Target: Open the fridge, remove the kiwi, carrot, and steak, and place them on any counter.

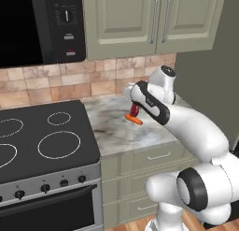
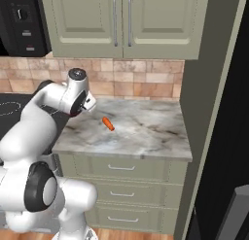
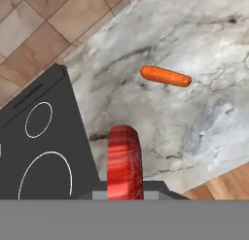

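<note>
Above the marbled counter (image 3: 194, 132), gripper (image 3: 124, 194) pinched on the steak (image 3: 124, 161) (soft, likely slick, best held mid-chunk); carrot (image 3: 165, 76) lies ahead.

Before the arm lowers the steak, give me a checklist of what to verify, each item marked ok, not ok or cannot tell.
1. Steak held in the claw: ok, the red chunk sits between the fingertips in the hand view.
2. Claw above the counter: ok, marbled stone lies below it, beside the stovetop.
3. Carrot already on the counter: ok, it lies flat on the stone.
4. Bare stone for the steak apart from the carrot: ok, open marble shows between them in the hand view.
5. Steak clear of the stovetop edge: cannot tell, the black edge runs close beside it.
6. Kiwi placed: cannot tell.
</note>
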Tool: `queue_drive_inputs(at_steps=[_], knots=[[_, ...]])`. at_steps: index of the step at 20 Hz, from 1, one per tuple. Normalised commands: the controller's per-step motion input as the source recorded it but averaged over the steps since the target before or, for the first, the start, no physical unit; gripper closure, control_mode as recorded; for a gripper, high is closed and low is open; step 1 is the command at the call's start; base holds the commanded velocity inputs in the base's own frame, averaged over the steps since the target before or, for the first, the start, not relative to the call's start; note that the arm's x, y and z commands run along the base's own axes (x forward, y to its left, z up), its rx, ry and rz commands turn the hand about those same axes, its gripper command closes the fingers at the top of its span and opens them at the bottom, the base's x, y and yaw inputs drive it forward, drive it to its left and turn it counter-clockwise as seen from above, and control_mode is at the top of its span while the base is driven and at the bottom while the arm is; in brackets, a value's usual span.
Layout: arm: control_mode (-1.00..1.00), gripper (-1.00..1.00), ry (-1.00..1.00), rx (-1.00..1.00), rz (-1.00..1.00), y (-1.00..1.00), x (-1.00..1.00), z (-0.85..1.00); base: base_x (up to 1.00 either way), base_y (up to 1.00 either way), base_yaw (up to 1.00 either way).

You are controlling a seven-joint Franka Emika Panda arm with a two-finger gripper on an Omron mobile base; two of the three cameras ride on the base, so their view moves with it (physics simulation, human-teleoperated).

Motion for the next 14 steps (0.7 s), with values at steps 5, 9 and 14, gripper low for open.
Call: queue_drive_inputs(at_steps=[5, 9, 14], knots=[[-1.00, 1.00, 0.06, 0.00, -0.03, 0.09, 0.38, -0.61, 0.00, 0.00, 0.00], [-1.00, 1.00, 0.06, 0.00, -0.01, 0.21, 0.37, -0.58, 0.00, 0.00, 0.00], [-1.00, 1.00, 0.05, 0.00, -0.02, 0.22, 0.39, -0.44, 0.00, 0.00, 0.00]])
